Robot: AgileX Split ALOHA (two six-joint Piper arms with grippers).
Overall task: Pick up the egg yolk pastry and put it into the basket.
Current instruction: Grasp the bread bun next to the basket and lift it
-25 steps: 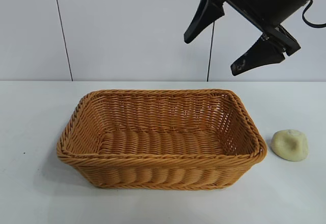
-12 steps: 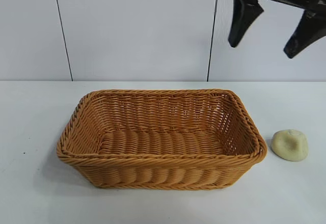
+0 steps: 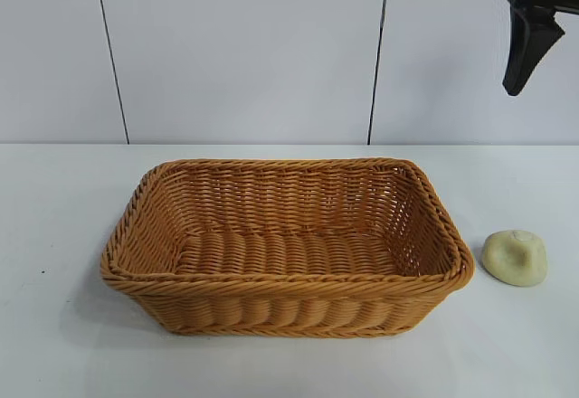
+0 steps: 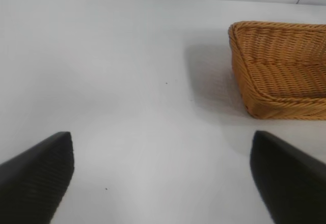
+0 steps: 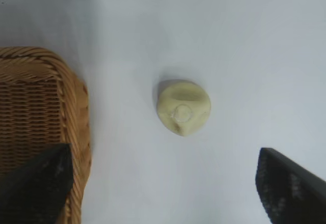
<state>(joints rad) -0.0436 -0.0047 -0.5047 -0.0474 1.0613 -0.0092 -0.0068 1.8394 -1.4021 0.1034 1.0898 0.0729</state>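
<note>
Two things sit on the white surface (image 3: pixel 63 344) before us: nearest the front edge stands the basket (image 3: pixel 288 246), a rectangular orange-brown wicker one with a braided rim, upright and with nothing inside that we can see. Just beside its right end, apart from the rim, lies the egg yolk pastry (image 3: pixel 515 257), a small pale cream dome with a dimple on top, resting on the surface outside the basket.

Higher and farther back, at the upper right of the exterior view, we see one dark finger of the right gripper (image 3: pixel 530 41) hanging well above the pastry. From its wrist view we look straight down on the pastry (image 5: pixel 183 107), which lies between the two fingers (image 5: pixel 36 188), spread wide and holding nothing; the basket's corner (image 5: pixel 76 112) is close to one of them.

Off to the basket's left end, our left gripper (image 4: pixel 163 178) hovers over bare surface, its fingers (image 4: pixel 35 175) likewise spread wide and empty, with the basket's end (image 4: pixel 275 71) ahead of it.
</note>
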